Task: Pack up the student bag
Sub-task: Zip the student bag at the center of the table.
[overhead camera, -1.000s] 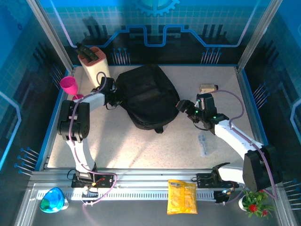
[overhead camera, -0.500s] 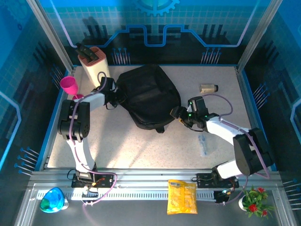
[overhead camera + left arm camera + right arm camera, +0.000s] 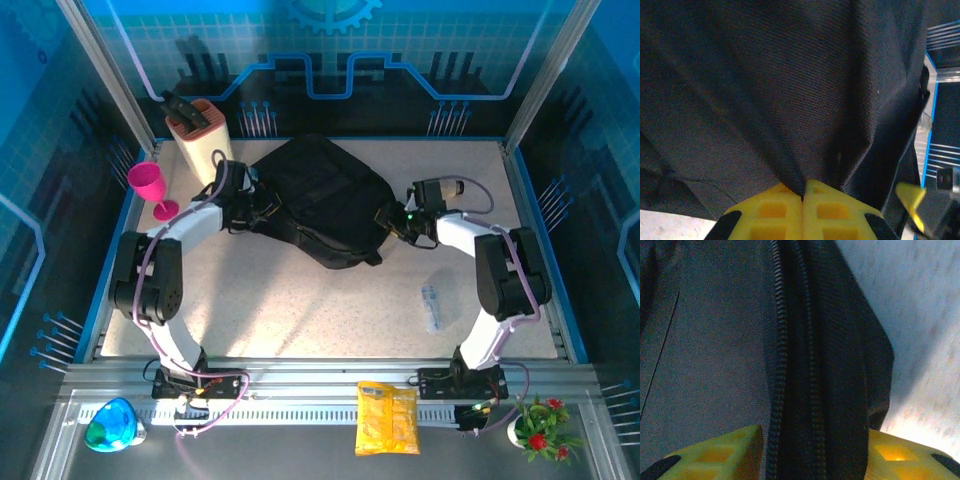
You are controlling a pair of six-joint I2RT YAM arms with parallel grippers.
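The student bag (image 3: 320,195), a big black fabric backpack, lies across the middle of the table. My left gripper (image 3: 262,200) is at its left edge. In the left wrist view the yellow jaws (image 3: 803,186) are pressed together on a pinched fold of the bag's cloth (image 3: 790,75). My right gripper (image 3: 387,220) is at the bag's right edge. In the right wrist view its yellow fingers (image 3: 735,447) stand either side of a thick zippered seam of the bag (image 3: 800,365), which fills the gap between them.
A beige block (image 3: 200,130) and a pink goblet (image 3: 148,185) stand at the back left. A small cylinder (image 3: 445,187) lies behind the right gripper, a clear tube (image 3: 431,305) nearer on the right. A yellow packet (image 3: 388,417) rests on the front rail.
The right gripper has come down onto the bag's right edge and narrowed around the seam. The left jaws closed on the cloth. The bag's right edge has shifted a little to the right.
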